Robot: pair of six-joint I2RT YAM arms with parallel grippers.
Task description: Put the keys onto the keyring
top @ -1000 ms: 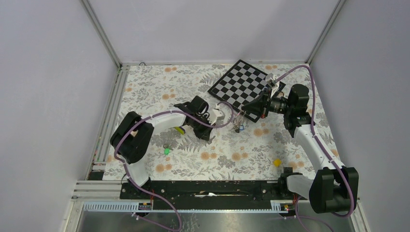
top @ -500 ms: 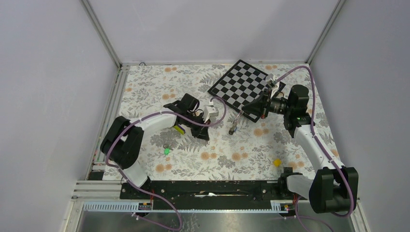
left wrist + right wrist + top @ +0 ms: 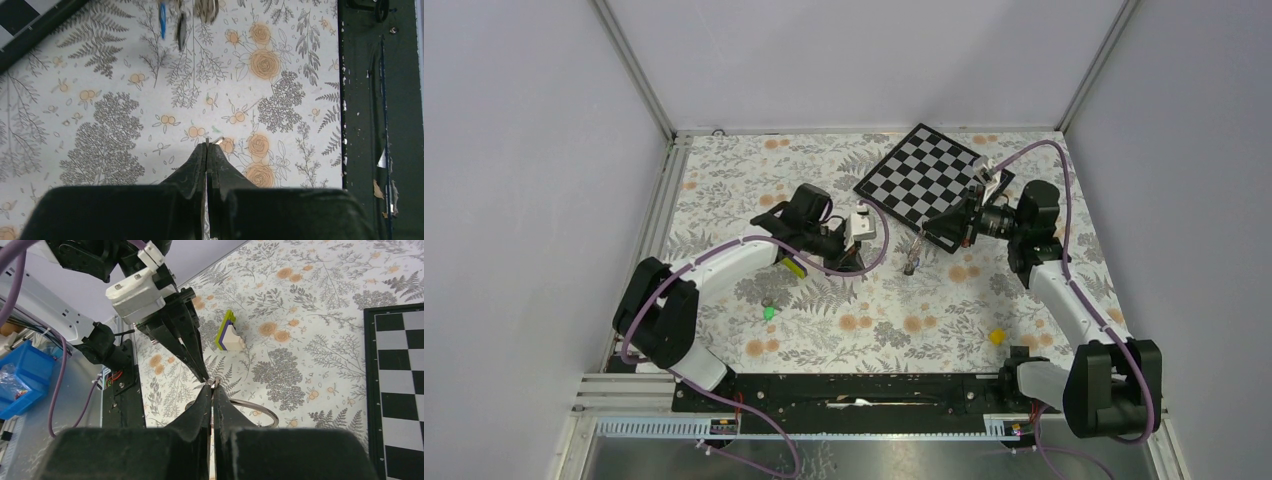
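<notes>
My right gripper [image 3: 924, 232] [image 3: 212, 386] is shut on the silver keyring [image 3: 265, 412], held above the table near the chessboard's corner. A blue-headed key [image 3: 162, 20] and two darker keys [image 3: 182, 30] dangle from the ring [image 3: 912, 262]. A green key [image 3: 769, 312] lies on the cloth to the left. My left gripper [image 3: 854, 262] [image 3: 207, 142] is shut and stands a short way left of the hanging keys. In the right wrist view its tip [image 3: 204, 377] appears just beside mine. A tiny silver bit shows at its tip; I cannot tell what it is.
A chessboard [image 3: 924, 180] lies at the back right. A yellow-white-purple wedge block [image 3: 229, 335] [image 3: 796, 268] sits under the left forearm. A small yellow cube [image 3: 997, 336] rests at the front right. A black rail [image 3: 380, 100] borders the near edge.
The left gripper has risen, still near the ring and hanging keys, staying shut. The right gripper kept the ring and shifted slightly; the keys swung.
</notes>
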